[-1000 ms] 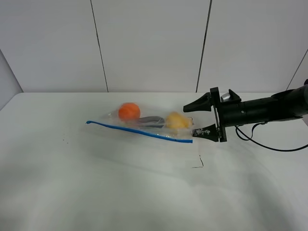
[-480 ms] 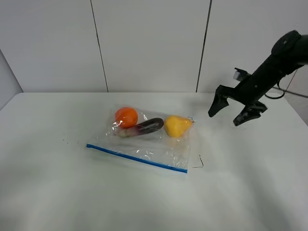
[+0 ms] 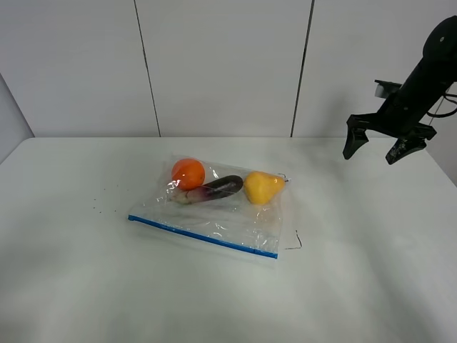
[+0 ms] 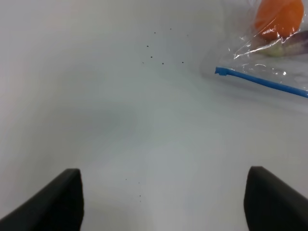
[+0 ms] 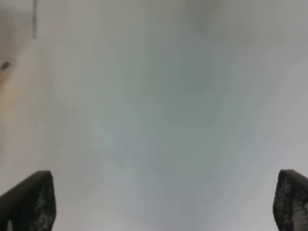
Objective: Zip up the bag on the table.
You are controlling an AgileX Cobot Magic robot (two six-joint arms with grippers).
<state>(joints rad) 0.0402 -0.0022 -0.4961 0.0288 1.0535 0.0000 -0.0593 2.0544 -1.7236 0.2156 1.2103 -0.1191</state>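
Note:
The clear plastic bag lies flat in the middle of the white table, blue zip strip along its near edge. An orange, a purple eggplant and a yellow pear show through it. My right gripper is open and empty, raised above the table's far right, well away from the bag. My left gripper is open and empty over bare table; the bag's corner, its zip strip end and the orange show in the left wrist view. The left arm is out of the exterior view.
A small dark mark lies on the table just right of the bag's near corner. Tiny dark specks dot the table left of the bag. A white panelled wall stands behind the table.
My right gripper let go of the bag's right end, then drew back to the far right. The bag settled flat with the zip strip nearer the front.

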